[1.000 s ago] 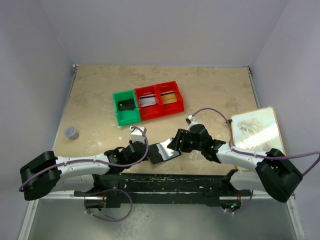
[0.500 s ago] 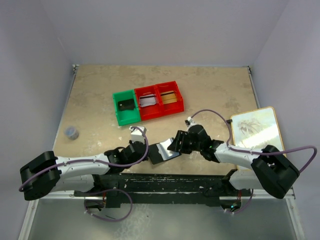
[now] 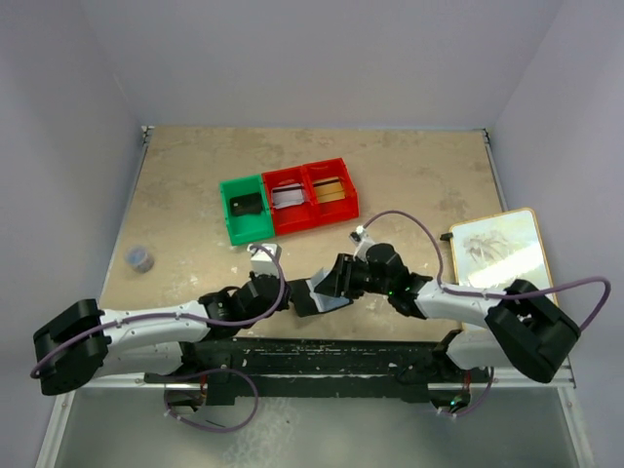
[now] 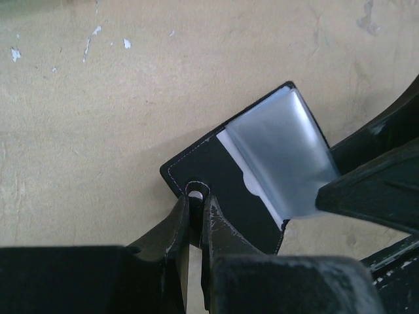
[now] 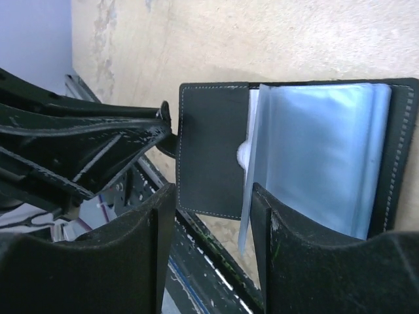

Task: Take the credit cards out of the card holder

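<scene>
The card holder point(image 3: 317, 295) lies open at the table's near edge, a black wallet with pale grey-blue sleeves point(image 5: 317, 154). My left gripper point(image 4: 194, 198) is shut on its small black tab at the left corner. My right gripper point(image 5: 213, 203) is open over the wallet's near edge; the free edge of one sleeve stands between its fingers. A white card edge point(image 5: 243, 156) peeks from under the sleeves. A black card point(image 3: 246, 205) lies in the green bin, a silver card point(image 3: 288, 198) and a gold card point(image 3: 331, 190) in the red bins.
The green bin point(image 3: 234, 226) and two red bins point(image 3: 314, 216) stand side by side behind the wallet. A framed picture point(image 3: 499, 255) lies at the right edge. A small grey object point(image 3: 140, 258) sits at the left. The black base rail point(image 3: 322, 353) runs just below the wallet.
My right gripper has moved left over the wallet. The left gripper and the wallet have barely moved.
</scene>
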Motion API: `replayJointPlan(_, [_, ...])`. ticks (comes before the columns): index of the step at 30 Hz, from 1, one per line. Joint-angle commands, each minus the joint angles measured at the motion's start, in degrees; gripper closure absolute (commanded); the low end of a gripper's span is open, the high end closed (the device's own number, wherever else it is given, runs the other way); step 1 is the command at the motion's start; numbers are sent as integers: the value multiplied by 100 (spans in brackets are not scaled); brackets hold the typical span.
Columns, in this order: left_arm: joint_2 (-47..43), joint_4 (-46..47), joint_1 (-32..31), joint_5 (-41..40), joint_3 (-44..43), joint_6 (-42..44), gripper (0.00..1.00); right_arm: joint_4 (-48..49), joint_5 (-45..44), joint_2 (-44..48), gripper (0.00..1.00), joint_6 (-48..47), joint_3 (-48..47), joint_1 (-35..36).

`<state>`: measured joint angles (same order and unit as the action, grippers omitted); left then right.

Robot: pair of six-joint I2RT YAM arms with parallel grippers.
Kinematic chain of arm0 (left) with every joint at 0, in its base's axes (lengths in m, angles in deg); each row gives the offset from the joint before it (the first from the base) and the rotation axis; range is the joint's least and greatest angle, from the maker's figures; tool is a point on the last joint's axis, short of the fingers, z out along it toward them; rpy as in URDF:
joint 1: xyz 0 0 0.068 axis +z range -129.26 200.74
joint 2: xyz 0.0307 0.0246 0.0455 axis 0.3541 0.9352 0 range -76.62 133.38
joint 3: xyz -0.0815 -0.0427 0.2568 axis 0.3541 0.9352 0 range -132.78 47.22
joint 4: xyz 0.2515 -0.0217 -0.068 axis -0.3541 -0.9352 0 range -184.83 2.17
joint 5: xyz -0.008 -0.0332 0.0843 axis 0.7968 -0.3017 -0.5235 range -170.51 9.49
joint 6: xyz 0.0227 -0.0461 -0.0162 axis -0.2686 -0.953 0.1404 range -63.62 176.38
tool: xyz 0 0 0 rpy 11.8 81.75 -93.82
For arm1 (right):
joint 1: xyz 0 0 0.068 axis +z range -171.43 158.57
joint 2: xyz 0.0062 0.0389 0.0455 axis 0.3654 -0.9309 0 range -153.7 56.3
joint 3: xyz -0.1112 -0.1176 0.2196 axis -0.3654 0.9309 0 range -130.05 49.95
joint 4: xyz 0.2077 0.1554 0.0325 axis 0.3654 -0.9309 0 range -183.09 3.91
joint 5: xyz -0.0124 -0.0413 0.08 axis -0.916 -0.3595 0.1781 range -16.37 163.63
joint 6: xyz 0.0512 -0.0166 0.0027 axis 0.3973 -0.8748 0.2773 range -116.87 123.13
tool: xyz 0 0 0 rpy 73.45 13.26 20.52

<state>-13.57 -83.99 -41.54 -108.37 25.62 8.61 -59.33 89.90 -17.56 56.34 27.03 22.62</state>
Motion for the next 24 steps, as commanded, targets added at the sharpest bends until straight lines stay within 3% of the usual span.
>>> replayJointPlan(1, [-284, 348, 18, -379, 104, -214, 97, 765, 243, -317, 48, 176, -125, 163])
replayJointPlan(8, [-395, 459, 287, -331, 416, -535, 89, 1349, 311, -1166, 46, 342, -509, 461])
replayJointPlan(14, [-846, 435, 422, -271, 827, -916, 64, 1385, 230, -1914, 42, 414, -948, 799])
replayJointPlan(18, [-1180, 27, 428, -355, 918, -1130, 58, 1276, -21, -2102, 42, 499, -1048, 855])
replayJointPlan(22, [-1578, -377, 427, -541, 927, -1318, 53, 1088, -394, -2040, 47, 705, -857, 859])
replayJointPlan(24, [-1753, -383, 427, -562, 945, -1370, 51, 1229, -501, -1974, 56, 956, -659, 859])
